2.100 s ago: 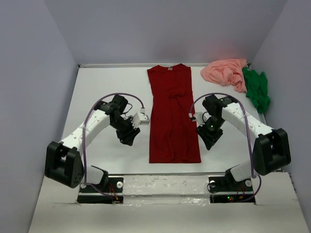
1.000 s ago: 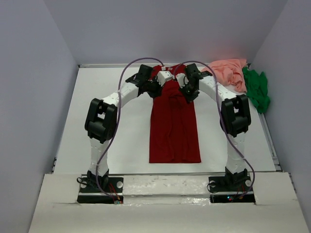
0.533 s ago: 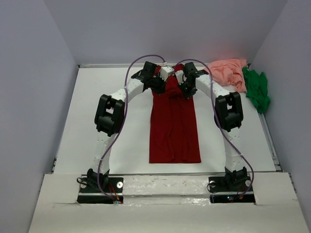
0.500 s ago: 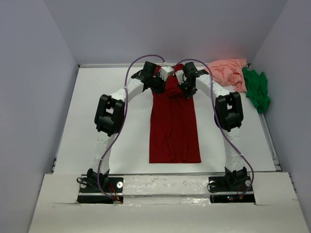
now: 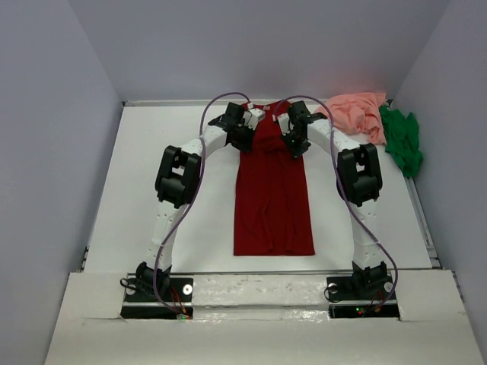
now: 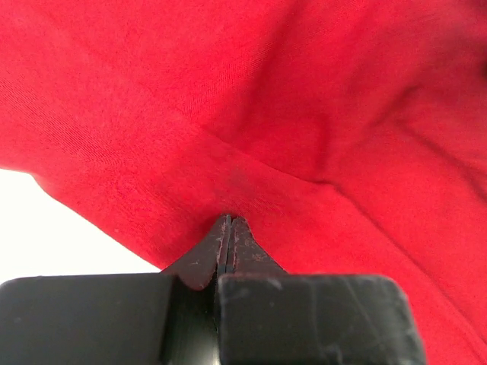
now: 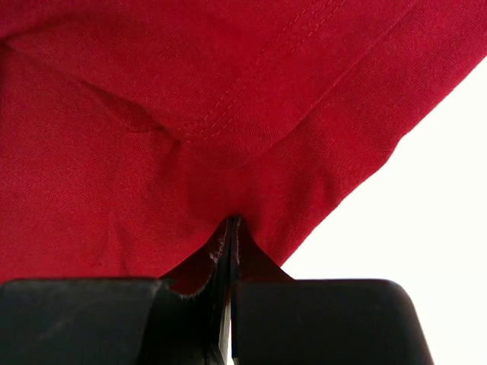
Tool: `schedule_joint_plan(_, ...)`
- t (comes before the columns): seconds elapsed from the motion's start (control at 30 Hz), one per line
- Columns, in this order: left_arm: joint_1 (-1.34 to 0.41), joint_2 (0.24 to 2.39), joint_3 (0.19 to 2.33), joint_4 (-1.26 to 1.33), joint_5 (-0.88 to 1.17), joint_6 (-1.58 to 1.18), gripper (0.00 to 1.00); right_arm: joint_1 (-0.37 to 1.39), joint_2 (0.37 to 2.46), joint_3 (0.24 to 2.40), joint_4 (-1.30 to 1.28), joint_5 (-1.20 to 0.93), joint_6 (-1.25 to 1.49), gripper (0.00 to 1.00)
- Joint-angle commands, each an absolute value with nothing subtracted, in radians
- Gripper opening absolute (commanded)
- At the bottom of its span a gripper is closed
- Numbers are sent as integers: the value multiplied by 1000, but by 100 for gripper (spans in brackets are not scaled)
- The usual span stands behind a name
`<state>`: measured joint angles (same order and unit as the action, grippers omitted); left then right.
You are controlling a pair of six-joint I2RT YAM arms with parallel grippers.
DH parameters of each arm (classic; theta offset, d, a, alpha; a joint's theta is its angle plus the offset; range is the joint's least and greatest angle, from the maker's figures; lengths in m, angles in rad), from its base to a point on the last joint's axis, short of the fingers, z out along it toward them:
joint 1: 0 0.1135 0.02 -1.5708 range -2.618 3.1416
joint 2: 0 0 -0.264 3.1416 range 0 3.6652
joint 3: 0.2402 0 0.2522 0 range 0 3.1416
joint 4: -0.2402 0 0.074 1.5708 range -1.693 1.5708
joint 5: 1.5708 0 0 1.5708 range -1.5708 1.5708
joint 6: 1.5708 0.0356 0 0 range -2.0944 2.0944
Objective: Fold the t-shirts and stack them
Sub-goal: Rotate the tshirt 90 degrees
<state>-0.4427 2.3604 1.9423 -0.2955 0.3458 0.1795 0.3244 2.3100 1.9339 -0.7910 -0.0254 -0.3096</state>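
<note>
Dark red t-shirt (image 5: 272,190) between outstretched arms (image 5: 199,148)

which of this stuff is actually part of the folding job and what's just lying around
In the job: dark red t-shirt, laid flat, pinched at its far end by left gripper and right gripper.
Just there: salmon pink t-shirt and green t-shirt, crumpled far right; white table, purple cables, grey walls.

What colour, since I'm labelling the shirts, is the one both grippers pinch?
Dark red: the t-shirt shows best in the top view.
</note>
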Motion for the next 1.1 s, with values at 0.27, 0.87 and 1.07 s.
schedule_joint_plan(0.27, -400, 2510, 2109, -350, 316, 138, 0, 316, 2374, 1969, -782, -5, -284, 0)
schedule_joint_plan(0.87, -380, 2645, 2414, -221, 172, 113, 0, 218, 2700, 2519, -756, 26, -390, 0)
schedule_joint_plan(1.07, -377, 2631, 2465, -184, 107, 144, 0, 218, 2645, 2468, -739, 17, -420, 0)
